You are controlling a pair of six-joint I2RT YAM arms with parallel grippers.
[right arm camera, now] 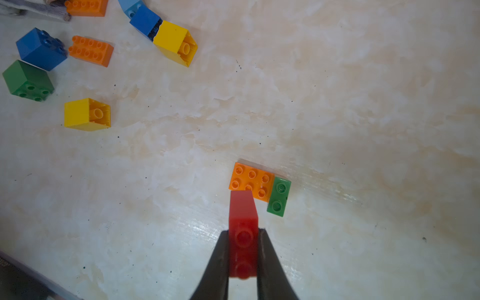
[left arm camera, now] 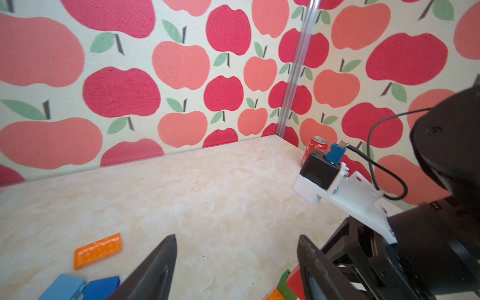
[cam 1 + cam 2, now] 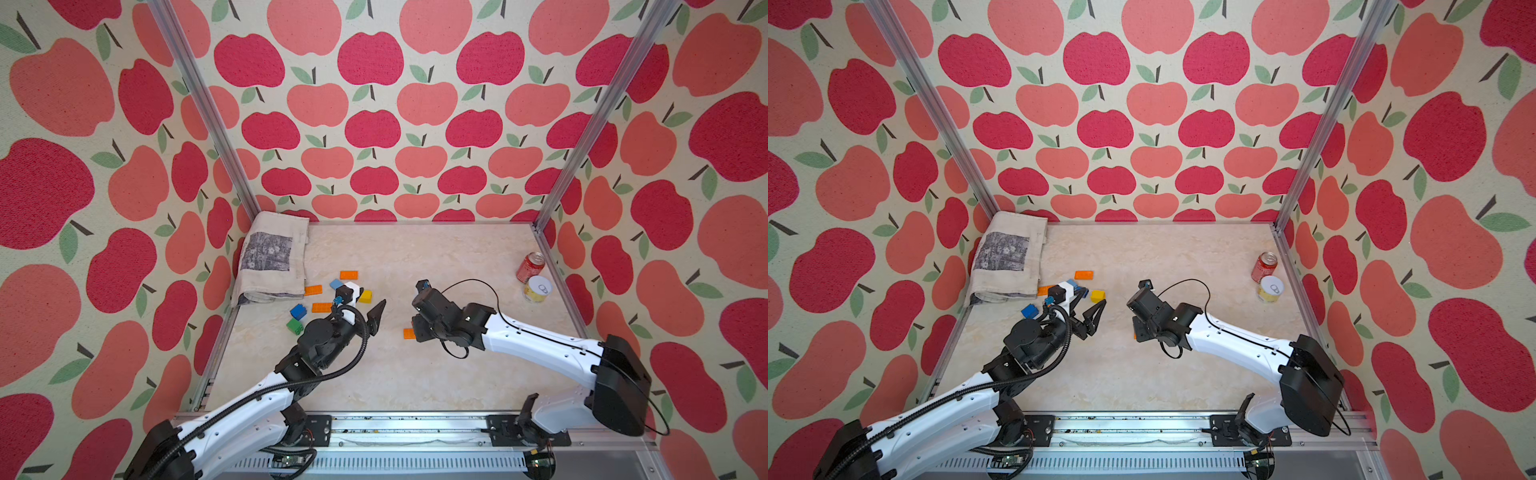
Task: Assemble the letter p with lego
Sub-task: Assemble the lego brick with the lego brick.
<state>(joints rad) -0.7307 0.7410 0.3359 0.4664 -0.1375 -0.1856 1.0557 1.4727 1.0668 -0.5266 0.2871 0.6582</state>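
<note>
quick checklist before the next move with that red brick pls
1. Red brick gripped by right pincer: ok, jaws shut on its sides.
2. Left pincer empty: ok, open, holding nothing.
3. Orange brick and green brick touching: ok; locked together: cannot tell.
4. Red brick lined up over the orange studs: cannot tell, its height does not show.
5. Nearest loose yellow brick apart from the build: ok.
</note>
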